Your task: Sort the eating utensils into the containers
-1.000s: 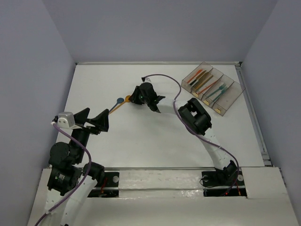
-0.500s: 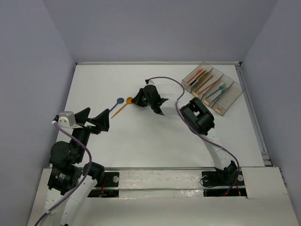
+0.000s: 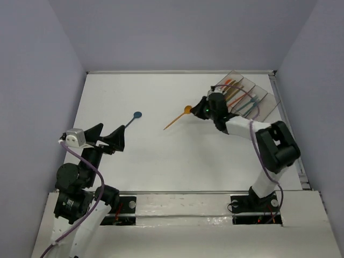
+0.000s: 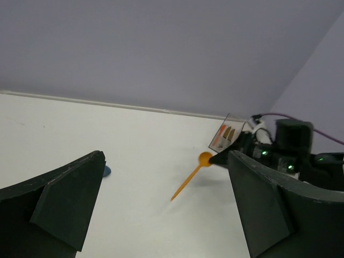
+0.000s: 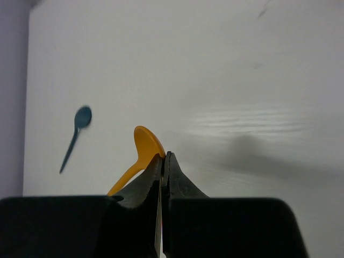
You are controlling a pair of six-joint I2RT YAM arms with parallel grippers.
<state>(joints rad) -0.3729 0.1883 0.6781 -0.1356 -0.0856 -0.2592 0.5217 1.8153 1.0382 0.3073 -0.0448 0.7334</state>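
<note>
R hand (image 5: 163,159) clenched on the orange spoon (image 3: 176,119), pinching it by the bowl's outer edge, away from the handle; handle slants down-left over the worktop (image 3: 161,161); spoon sits just left of the containers (image 3: 267,105), not in any compartment; bins hold several red, orange and teal utensils, exact sorting hard to tell; L hand (image 3: 110,132) released, fingers wide apart, holding nothing; blue spoon (image 3: 134,117) lies flat on worktop near L hand.
</note>
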